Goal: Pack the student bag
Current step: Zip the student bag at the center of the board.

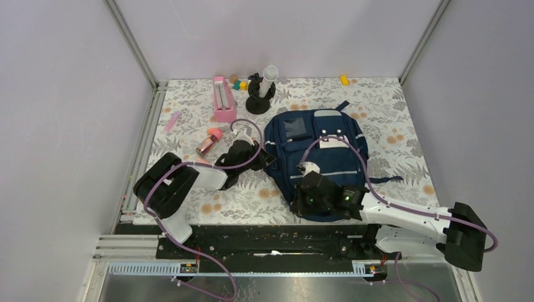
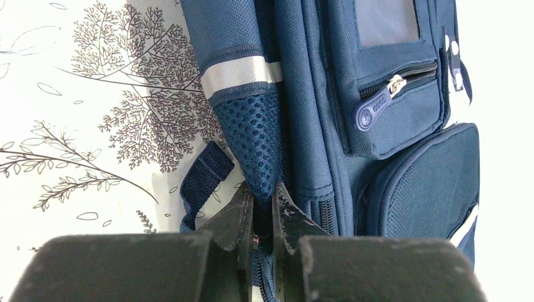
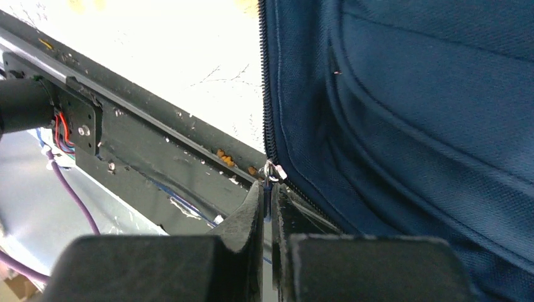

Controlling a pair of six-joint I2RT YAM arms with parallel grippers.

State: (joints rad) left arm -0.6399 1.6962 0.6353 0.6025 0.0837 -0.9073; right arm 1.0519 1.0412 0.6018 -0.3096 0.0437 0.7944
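The student bag lies flat on the bench. The left pincer clenches its mesh side pocket; the right pincer grasps its near-edge zipper pull. That small pull may slip out, or the thin mesh may give and let the bag drag.

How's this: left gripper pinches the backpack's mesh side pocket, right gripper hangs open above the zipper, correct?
No: the right wrist view shows the right gripper shut on the zipper pull, not open. The left gripper does pinch the mesh side pocket of the backpack.
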